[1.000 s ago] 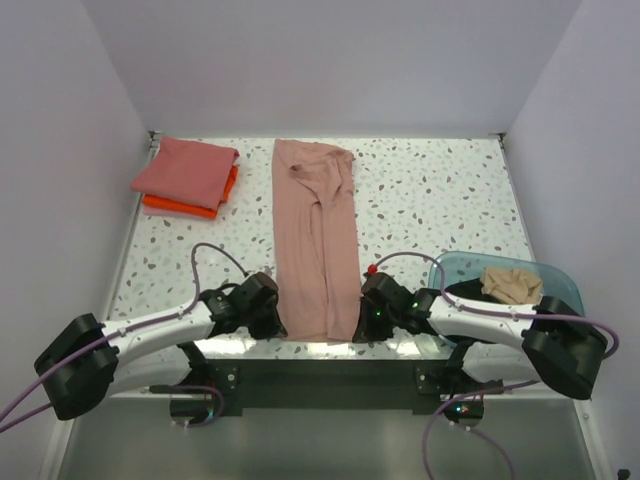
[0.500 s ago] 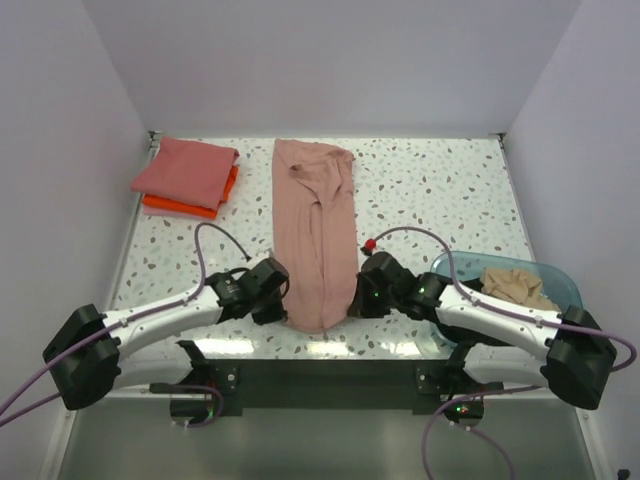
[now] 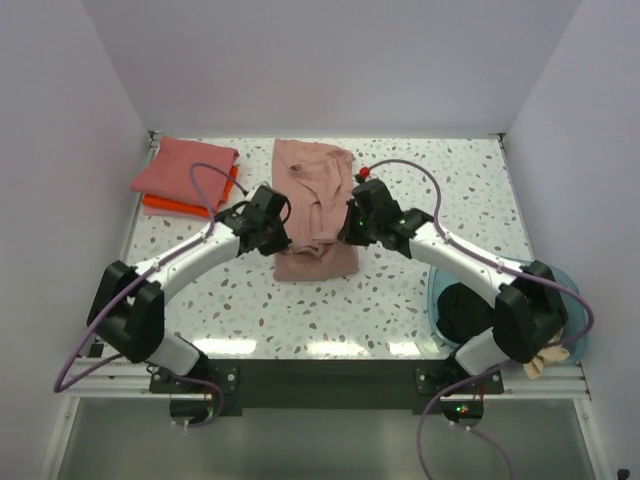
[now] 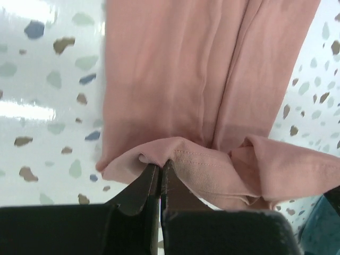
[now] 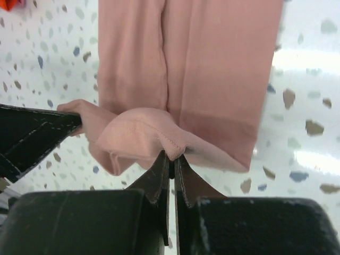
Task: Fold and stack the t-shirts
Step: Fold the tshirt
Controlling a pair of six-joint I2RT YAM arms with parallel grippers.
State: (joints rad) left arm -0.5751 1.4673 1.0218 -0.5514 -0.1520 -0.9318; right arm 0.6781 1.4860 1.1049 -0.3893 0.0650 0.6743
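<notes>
A dusty pink t-shirt (image 3: 315, 185), folded into a long strip, lies in the middle of the table toward the back. Its near end is lifted and doubled over toward the far end. My left gripper (image 3: 275, 236) is shut on the left corner of that hem, seen up close in the left wrist view (image 4: 161, 166) with pink cloth (image 4: 175, 79) beyond. My right gripper (image 3: 350, 228) is shut on the right corner (image 5: 172, 156), with the strip (image 5: 212, 64) laid out ahead. A coral red t-shirt (image 3: 185, 165) lies folded on an orange one (image 3: 175, 208) at the back left.
A translucent blue tub (image 3: 572, 300) stands at the near right, under my right arm. A black t-shirt (image 3: 462, 305) lies in it, and a tan one (image 3: 548, 358) hangs over its near rim. White walls close the table on three sides.
Both grippers closed on the pink shirt's near hem and carried it away from the table's near edge toward the back, doubling the strip over. The tan shirt has shifted to the tub's near rim.
</notes>
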